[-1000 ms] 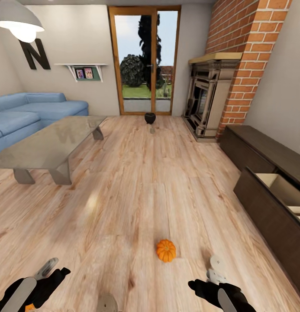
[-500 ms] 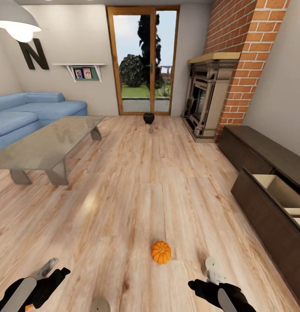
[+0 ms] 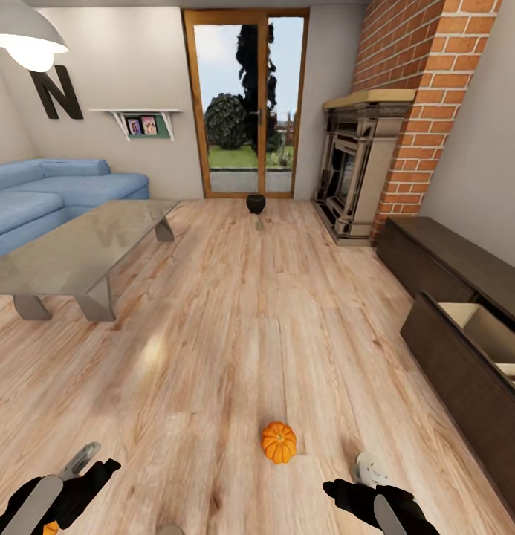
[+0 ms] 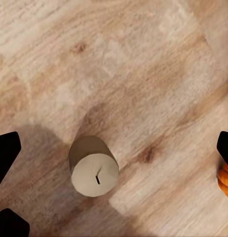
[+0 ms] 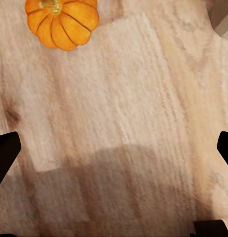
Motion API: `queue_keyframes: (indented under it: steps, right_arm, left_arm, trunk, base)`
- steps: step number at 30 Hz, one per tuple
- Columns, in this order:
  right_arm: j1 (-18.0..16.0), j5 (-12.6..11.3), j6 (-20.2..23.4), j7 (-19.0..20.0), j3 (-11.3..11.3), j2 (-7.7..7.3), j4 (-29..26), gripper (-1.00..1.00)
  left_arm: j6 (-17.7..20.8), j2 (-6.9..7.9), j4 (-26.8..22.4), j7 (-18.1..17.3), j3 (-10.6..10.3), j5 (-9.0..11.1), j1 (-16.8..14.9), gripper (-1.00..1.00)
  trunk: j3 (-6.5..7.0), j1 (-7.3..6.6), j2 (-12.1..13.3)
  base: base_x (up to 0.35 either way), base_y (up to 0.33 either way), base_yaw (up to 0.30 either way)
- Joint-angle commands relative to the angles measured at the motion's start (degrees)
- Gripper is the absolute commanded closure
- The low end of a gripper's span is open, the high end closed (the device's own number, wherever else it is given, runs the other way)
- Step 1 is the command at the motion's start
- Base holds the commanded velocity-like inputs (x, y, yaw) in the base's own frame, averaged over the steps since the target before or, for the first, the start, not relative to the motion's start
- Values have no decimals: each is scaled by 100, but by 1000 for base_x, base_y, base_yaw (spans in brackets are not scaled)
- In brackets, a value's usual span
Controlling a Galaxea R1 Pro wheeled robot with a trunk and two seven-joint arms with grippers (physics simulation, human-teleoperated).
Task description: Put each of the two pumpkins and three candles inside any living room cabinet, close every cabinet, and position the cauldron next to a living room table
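We're in the living rm, both arms low over the wood floor. Left gripper [image 4: 114, 182] is wide open, holding nothing, w/ a candle [image 4: 94, 173] upright between its fingers, likely lined up for a grab. Right gripper [image 5: 114, 187] is also spread and empty; a pumpkin [image 3: 279, 442] sits just ahead. Cabinet [image 3: 465, 371] drawer stands open at right, ready for items. Cauldron [image 3: 256, 203] is far off by the door, well apart from the table [image 3: 71, 256].

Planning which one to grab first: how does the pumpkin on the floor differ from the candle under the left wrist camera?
The pumpkin is orange, round and ribbed with a short stem; the candle is an off-white plain cylinder with a wick. The pumpkin lies ahead between the arms, nearer the right gripper; the candle stands upright below the left gripper. Both rest on the wooden floor, ungrasped.
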Motion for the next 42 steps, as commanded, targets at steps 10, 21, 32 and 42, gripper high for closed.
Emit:
queue_keyframes:
  steps: [10,21,32,42]
  right_arm:
    - [-3,-61,13,-58,24,-7,-10,-100]
    - [-3,-61,7,-44,30,-7,-16,-100]
    - [-2,-64,-478,-7,389,-16,-19,-100]
    - [-3,-62,-500,-6,419,-27,-112,-100]
  left_arm:
    - [7,-4,-10,70,5,52,-2,-100]
    - [-19,-9,-10,146,-585,51,-2,-100]
    - [-34,-9,60,160,-816,43,-3,-100]
    - [-191,-119,112,642,-1206,43,-21,-100]
  trunk:
    - [-41,43,-83]
    - [-239,285,-524]
    - [-436,527,-965]
    - [-616,746,-1366]
  base:
    - [5,3,0]
    - [0,0,0]
    - [0,0,0]
    - [0,0,0]
